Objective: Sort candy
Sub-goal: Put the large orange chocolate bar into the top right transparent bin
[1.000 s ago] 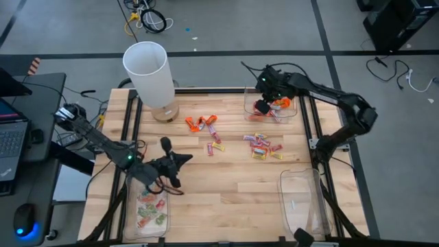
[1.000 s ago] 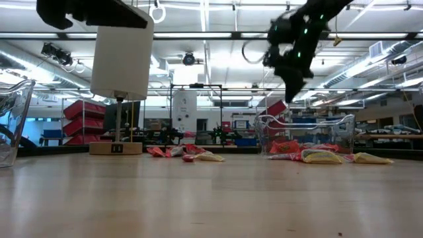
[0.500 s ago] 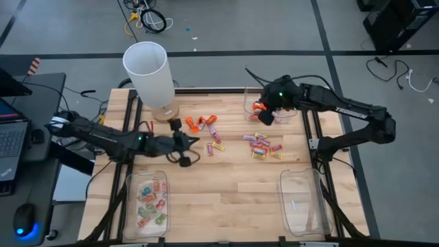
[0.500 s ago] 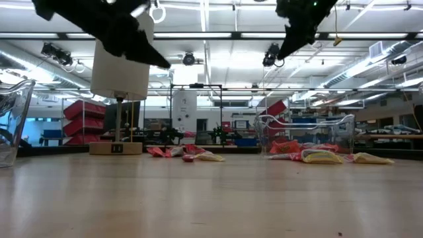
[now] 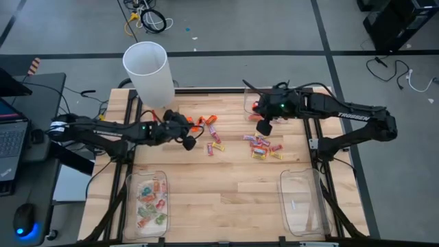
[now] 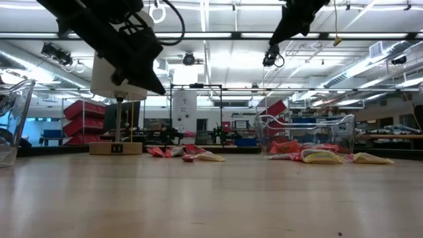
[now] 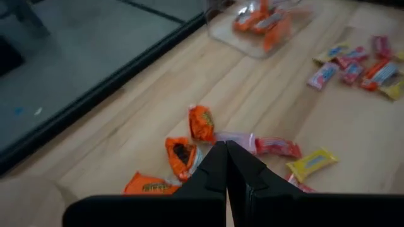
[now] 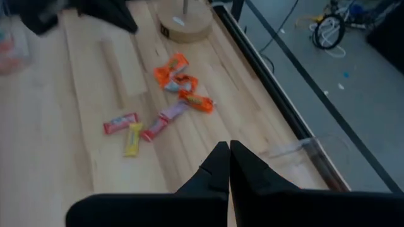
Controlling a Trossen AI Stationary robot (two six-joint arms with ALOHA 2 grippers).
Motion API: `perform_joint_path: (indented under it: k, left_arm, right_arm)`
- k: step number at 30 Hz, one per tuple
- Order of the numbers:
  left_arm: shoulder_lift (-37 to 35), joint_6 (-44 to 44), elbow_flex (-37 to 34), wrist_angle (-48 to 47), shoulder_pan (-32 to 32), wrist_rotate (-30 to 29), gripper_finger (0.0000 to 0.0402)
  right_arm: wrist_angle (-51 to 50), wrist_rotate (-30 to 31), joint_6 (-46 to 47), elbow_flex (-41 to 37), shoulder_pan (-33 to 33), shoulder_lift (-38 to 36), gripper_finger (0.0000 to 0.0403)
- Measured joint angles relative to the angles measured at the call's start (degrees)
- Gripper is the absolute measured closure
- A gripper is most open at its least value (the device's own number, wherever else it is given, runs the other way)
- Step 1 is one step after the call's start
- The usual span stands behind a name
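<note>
The candy lies loose on the wooden table in two groups: orange pieces (image 5: pixel 202 123) with pink and yellow ones (image 5: pixel 215 143) at the middle, and a pink-and-yellow cluster (image 5: pixel 263 145) further right. My left gripper (image 5: pixel 186 140) hangs shut and empty just left of the orange pieces (image 7: pixel 201 123). My right gripper (image 5: pixel 264 127) is shut and empty above the right cluster, beside the far right tray (image 5: pixel 291 113) that holds orange candy. In the low view both grippers (image 6: pixel 157 87) (image 6: pixel 274 36) stand well above the table.
A white lamp (image 5: pixel 145 68) on a wooden base (image 5: pixel 164 113) stands at the far left. A clear tray (image 5: pixel 130 206) with mixed candy sits near left, and another clear tray (image 5: pixel 302 202) near right. Bare wood lies between them.
My left gripper has swung from over the bare wood toward the far edge, up to the orange candy, rolling as it went. My right gripper has risen from above the far right tray and come a little toward the near edge. Both stayed shut.
</note>
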Motion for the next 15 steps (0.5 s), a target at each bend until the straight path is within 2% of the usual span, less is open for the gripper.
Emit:
perform_joint_path:
  k: [7,15]
  left_arm:
    - [1.24,0.82,-0.02,-0.71,-0.05,0.32,0.0401]
    - [-7.25,8.43,0.02,-0.04,-1.29,1.06,0.0401]
  right_arm:
    - [9.98,-0.02,0.04,-1.85,0.45,0.22,0.0402]
    - [18.74,-0.24,-0.08,-1.86,0.38,7.37,0.0403]
